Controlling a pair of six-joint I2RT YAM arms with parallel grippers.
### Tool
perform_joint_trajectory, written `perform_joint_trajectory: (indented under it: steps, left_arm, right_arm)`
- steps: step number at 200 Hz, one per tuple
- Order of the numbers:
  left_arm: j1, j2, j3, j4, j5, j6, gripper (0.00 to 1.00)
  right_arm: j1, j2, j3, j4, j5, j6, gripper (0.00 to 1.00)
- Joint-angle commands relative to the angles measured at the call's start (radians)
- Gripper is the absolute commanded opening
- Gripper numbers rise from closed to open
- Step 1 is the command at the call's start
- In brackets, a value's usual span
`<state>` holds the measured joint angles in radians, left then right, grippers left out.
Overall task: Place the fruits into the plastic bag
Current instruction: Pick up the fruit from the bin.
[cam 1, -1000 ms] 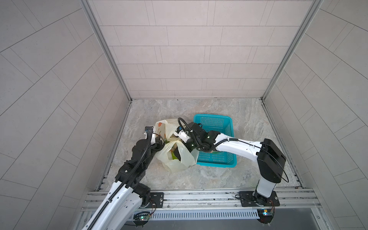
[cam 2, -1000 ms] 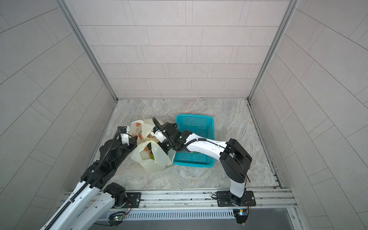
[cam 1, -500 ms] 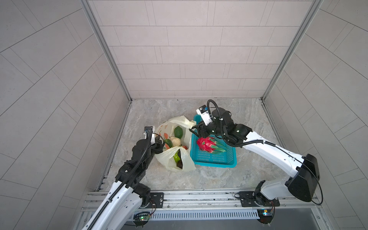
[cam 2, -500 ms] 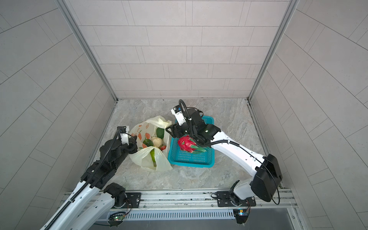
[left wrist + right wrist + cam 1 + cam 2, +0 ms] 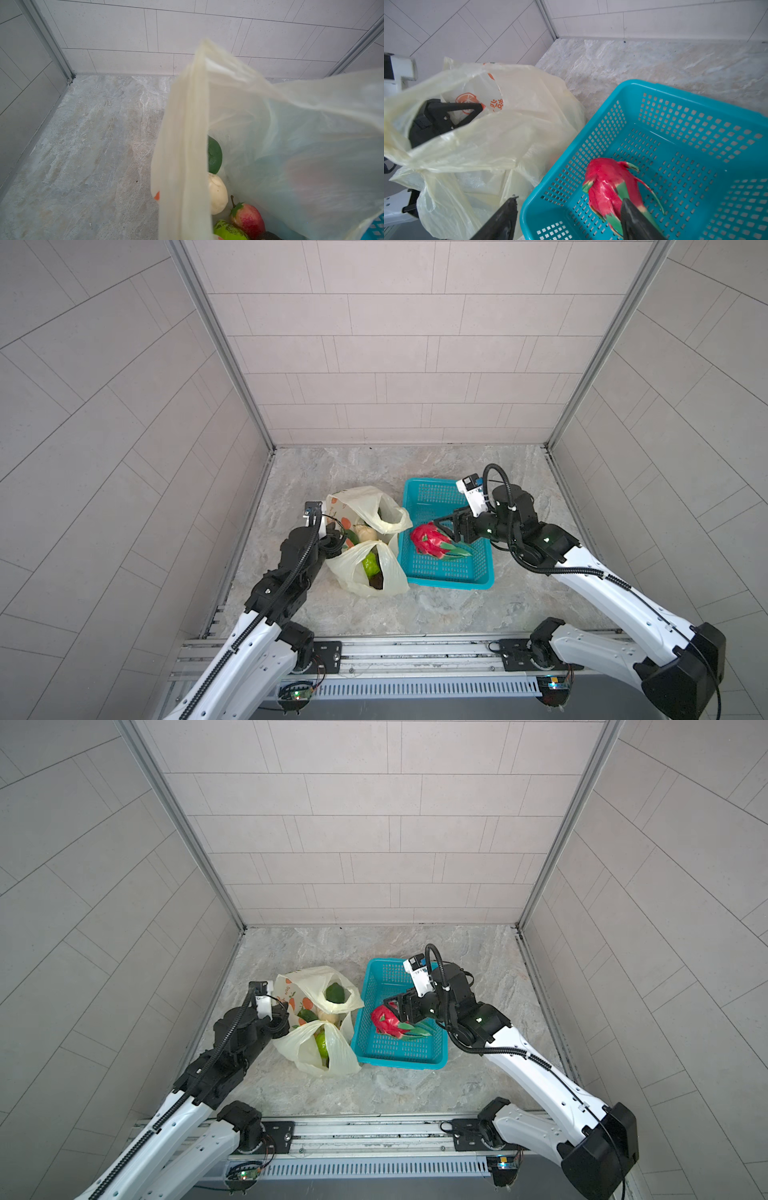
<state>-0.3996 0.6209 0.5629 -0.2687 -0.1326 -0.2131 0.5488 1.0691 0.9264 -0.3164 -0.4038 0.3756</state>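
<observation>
On the counter, the plastic bag sits against the side of the teal basket. The left tool is clamped on the bag's upper edge, next to an orange print, and holds the mouth up. In the left wrist view, a strip of the bag runs up through the middle of the picture. Beside that strip, five fruits lie inside the bag: a dark green fruit, a pale round fruit, a small red fruit, a light green fruit, and a dark one at the picture's edge, only partly visible. The dragon fruit lies on its side on the basket floor, at the end nearest the bag. It is outside the bag, and its green scales point away from the bag. The right tool hangs over that end of the basket with its jaws wide apart and holds nothing. In the right wrist view, one fingertip is over the dragon fruit, and the opposite fingertip is beyond the basket rim, over the bag. Whether the first fingertip touches the dragon fruit cannot be told.
</observation>
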Motion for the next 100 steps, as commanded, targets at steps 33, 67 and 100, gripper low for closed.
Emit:
perform_joint_trajectory:
  steps: [33, 67, 100]
  left_arm:
    - [0.004, 0.018, 0.037, 0.026, 0.001, 0.01, 0.0]
    - [0.004, 0.025, 0.037, 0.031, 0.001, 0.005, 0.0]
    - [0.004, 0.022, 0.029, 0.032, -0.001, 0.003, 0.0]
  right_arm:
    - [0.0, 0.089, -0.003, -0.107, 0.117, -0.052, 0.99]
    - [0.008, 0.226, 0.06, -0.178, 0.176, -0.097, 0.99]
    - [0.071, 0.333, 0.134, -0.231, 0.247, -0.175, 0.99]
